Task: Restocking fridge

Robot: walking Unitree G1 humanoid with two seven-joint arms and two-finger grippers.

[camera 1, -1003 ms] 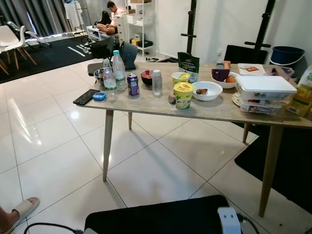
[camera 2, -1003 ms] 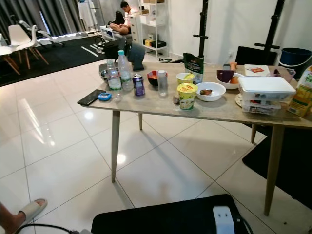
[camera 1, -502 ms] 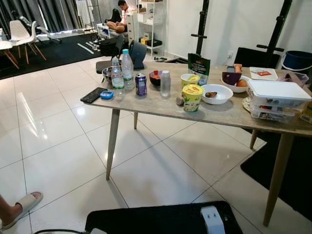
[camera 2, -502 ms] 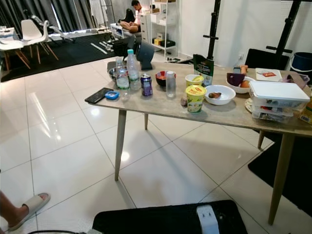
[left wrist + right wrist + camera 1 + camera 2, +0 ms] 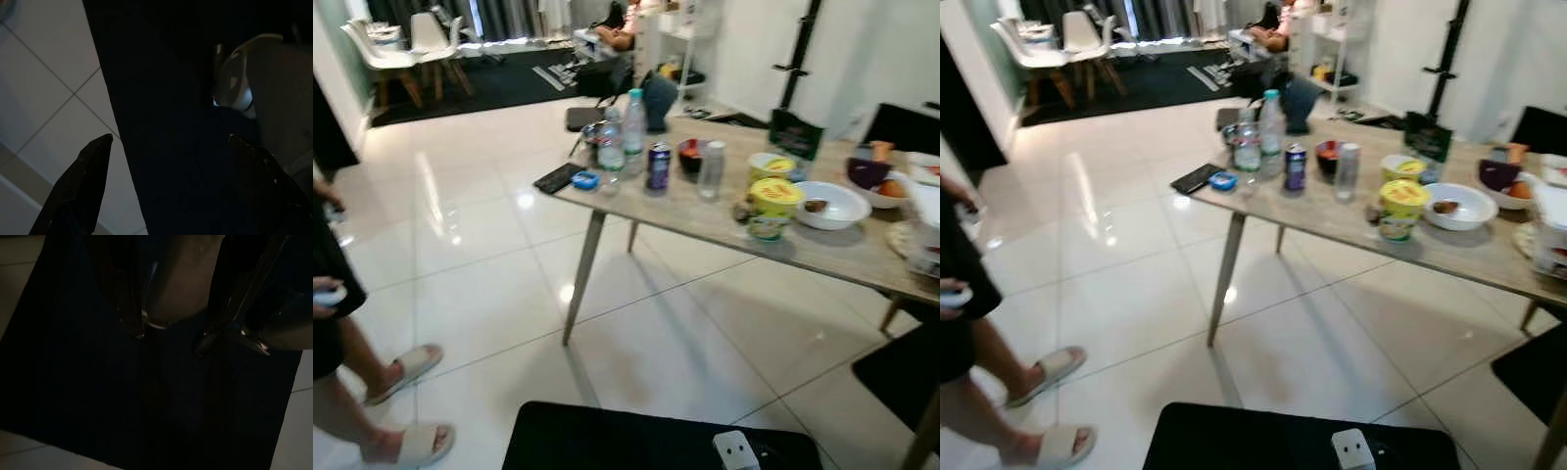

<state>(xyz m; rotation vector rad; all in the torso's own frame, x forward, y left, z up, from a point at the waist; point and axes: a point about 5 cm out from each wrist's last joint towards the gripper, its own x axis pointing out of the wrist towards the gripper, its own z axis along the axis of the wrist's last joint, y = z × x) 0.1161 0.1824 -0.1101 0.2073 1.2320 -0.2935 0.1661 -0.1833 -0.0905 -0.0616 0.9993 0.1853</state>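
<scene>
A wooden table (image 5: pixel 862 257) stands ahead to the right, loaded with groceries. On it are two water bottles (image 5: pixel 633 122), a purple soda can (image 5: pixel 658 166), a small white bottle (image 5: pixel 710 169), yellow noodle cups (image 5: pixel 769 208), a white bowl (image 5: pixel 830 204), a purple bowl (image 5: pixel 868 173) and a dark green pouch (image 5: pixel 794 134). A phone (image 5: pixel 558 177) and a blue tin (image 5: pixel 585 180) lie at its left end. My left gripper (image 5: pixel 170 141) hangs open over dark cloth and floor tiles. In the dark right wrist view my right gripper (image 5: pixel 170 342) hangs open with nothing held.
A person in sandals (image 5: pixel 406 446) stands close on my left. White chairs (image 5: pixel 386 59) and a seated person (image 5: pixel 626 12) are at the far end of the room. A black mat (image 5: pixel 607 441) lies at my feet, and a dark rug (image 5: pixel 901 372) lies under the table's right side.
The camera has swung to the left, so the table now sits further right in the picture. The standing person's legs have come into view; the stacked containers have slid partly out at the right.
</scene>
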